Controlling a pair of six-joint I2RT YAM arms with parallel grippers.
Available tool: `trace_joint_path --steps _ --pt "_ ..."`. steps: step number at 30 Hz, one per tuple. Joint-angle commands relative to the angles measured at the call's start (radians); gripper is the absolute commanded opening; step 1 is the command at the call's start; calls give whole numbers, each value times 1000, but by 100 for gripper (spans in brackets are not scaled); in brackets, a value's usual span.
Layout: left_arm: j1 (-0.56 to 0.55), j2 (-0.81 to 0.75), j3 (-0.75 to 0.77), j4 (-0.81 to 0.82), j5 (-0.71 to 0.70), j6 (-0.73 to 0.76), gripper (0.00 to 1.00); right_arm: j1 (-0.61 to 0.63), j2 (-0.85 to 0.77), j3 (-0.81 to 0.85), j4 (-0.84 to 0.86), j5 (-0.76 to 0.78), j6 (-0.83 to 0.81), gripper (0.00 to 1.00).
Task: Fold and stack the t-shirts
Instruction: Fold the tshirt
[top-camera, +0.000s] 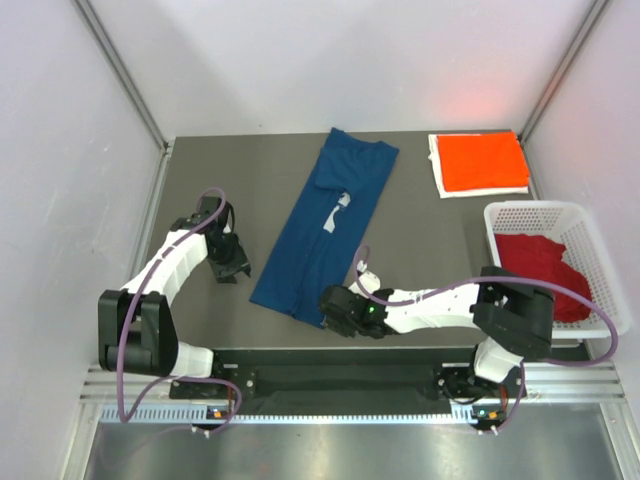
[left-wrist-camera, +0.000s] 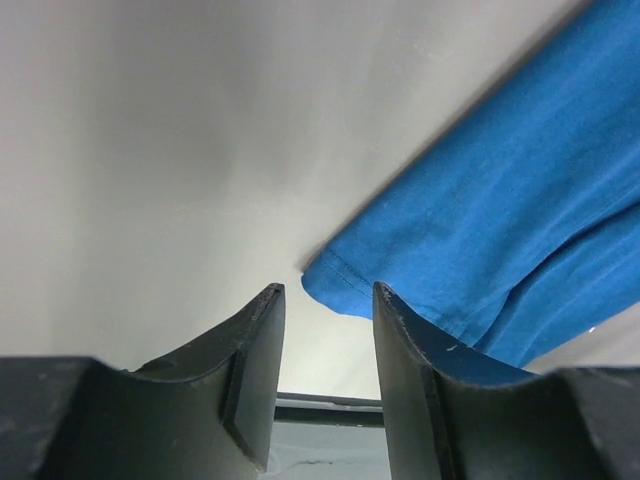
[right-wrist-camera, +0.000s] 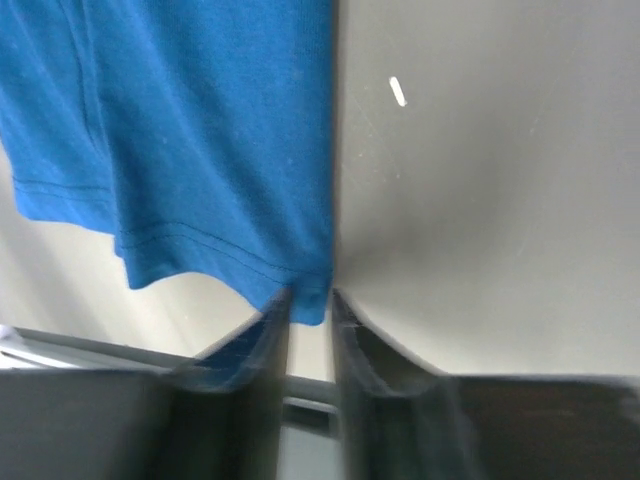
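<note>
Two wrist views reveal right gripper slightly open at blue t-shirt corner, left gripper parted.

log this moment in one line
right gripper: slightly open at blue t-shirt near hem corner | left gripper: open, beside its other near corner | orange t-shirt: folded, far right | red t-shirt: in basket

Pale, plain walls with grey metal corner posts enclose a dark grey table under soft, even light.

Robot lab test cell — white panel walls, aluminium frame rail, grey table, two cabled arms.
</note>
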Motion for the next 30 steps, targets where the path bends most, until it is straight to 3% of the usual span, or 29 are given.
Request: trace_joint_path --steps 1,2,10,14,19,25,30 --pt "-4 -9 21 -14 29 15 46 16 23 45 -25 9 14 27" --pt "-4 -7 17 -13 32 12 46 20 24 48 -34 4 22 35" --pt "-4 6 0 6 51 10 45 37 61 67 -51 5 45 37" --pt "-4 8 0 9 52 9 45 39 56 64 -88 18 53 26" --pt "-5 -3 1 12 69 27 45 39 30 45 -99 38 21 0" --pt "-24 -56 -57 13 215 29 44 22 -37 -7 -111 70 -68 0" --pt "-140 -138 -89 4 256 -40 45 11 -128 -73 -136 81 -176 0"
